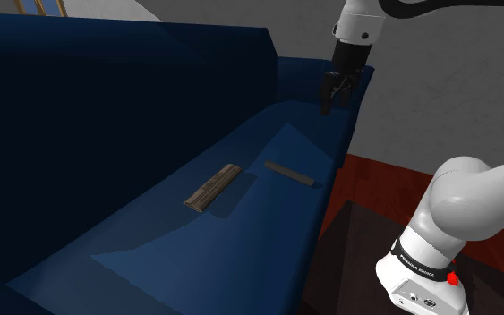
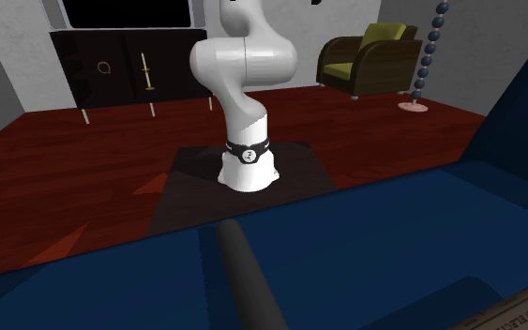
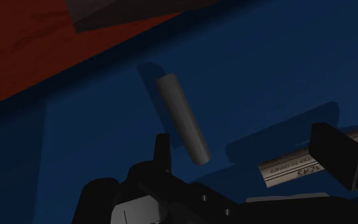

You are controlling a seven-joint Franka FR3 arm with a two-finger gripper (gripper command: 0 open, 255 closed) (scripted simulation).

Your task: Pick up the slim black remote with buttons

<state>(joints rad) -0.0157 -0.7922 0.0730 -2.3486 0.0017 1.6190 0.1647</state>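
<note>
Hanging high over the sofa (image 1: pixel 106 107), the gripper (image 1: pixel 337 89) is empty, its fingers spread apart in the wrist view. The remote (image 1: pixel 288 173), dark grey and slim, lies flat on the seat cushion near the front edge. A paler printed bar (image 1: pixel 213 187) lies near it, not touching it. In the wrist view the remote (image 3: pixel 182 118) lies far beneath, closer to one finger than the other and well clear of both. By my reading, none of the pick is done: lining up over the remote, coming down, closing and lifting all remain.
</note>
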